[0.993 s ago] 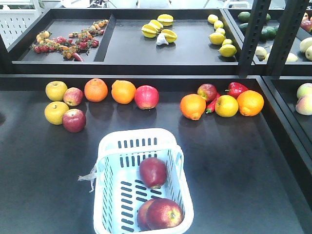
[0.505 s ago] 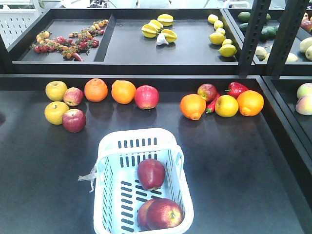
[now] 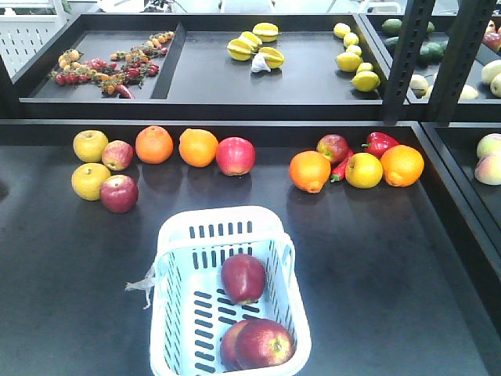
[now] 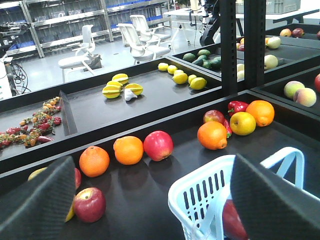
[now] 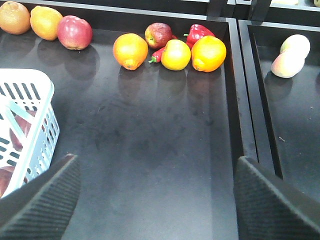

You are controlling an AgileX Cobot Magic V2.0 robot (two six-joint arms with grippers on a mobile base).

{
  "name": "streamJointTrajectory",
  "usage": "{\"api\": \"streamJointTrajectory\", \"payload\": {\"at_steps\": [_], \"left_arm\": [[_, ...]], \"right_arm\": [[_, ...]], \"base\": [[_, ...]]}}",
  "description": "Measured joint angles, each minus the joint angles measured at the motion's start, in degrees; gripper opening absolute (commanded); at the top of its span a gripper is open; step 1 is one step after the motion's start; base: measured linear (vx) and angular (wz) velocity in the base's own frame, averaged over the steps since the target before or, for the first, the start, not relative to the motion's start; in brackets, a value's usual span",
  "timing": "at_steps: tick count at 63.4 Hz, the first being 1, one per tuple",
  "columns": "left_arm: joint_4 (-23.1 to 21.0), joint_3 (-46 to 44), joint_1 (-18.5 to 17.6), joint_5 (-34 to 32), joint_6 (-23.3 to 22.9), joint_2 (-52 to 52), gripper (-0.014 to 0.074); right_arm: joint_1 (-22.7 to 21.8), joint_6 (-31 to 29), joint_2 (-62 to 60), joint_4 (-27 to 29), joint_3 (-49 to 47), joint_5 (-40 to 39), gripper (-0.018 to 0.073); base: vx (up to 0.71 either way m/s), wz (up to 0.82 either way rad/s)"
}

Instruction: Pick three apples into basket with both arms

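Basket [image 3: 228,298] is sitting at the near edge of the bench [image 3: 376,258], roughly midway along it. Three dark-red apples are lying inside it: one [image 3: 243,278] near the basket's middle, and two at its near end, the front one [image 3: 264,343] overlapping the one behind [image 3: 228,345], which is showing only as a sliver. Apples are touching nothing but the basket and each other.

Left gripper [image 4: 150,220] is hanging above the bench's near-left part, jaws spread wide, fingers [image 4: 35,205] at both frame edges, nothing between them. The basket's far corner is showing between its fingers in the left wrist view.

Right gripper [image 5: 157,200] is likewise gaping wide and carrying nothing, hanging over bare bench surface to the right of the basket.

Along the far edge of the bench: yellow apples [image 3: 91,145], a smaller red apple [image 3: 119,193], oranges [image 3: 154,144], a pink-red apple [image 3: 236,156], and a red pepper [image 3: 380,143] toward the far-right corner.
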Motion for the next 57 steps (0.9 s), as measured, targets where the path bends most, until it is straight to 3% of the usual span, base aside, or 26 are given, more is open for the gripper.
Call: {"api": "streamJointTrajectory", "payload": {"at_steps": [15,29,36,50,57], "left_arm": [[0.0,0.0,0.0,0.0,0.0,0.0,0.0593],[0.0,0.0,0.0,0.0,0.0,0.0,0.0545],[0.0,0.0,0.0,0.0,0.0,0.0,0.0417],[0.0,0.0,0.0,0.0,0.0,0.0,-0.0011],[0.0,0.0,0.0,0.0,0.0,0.0,-0.0008]], "right_arm": [[0.0,0.0,0.0,0.0,0.0,-0.1,0.0574],[0.0,0.0,0.0,0.0,0.0,-0.2,0.0438],[0.0,0.0,0.0,0.0,0.0,-0.2,0.031],[0.0,0.0,0.0,0.0,0.0,-0.2,-0.0017],[0.0,0.0,0.0,0.0,0.0,-0.2,-0.001]], "base": [[0.0,0.0],[0.0,0.0],[0.0,0.0],[0.0,0.0],[0.0,0.0]]}}
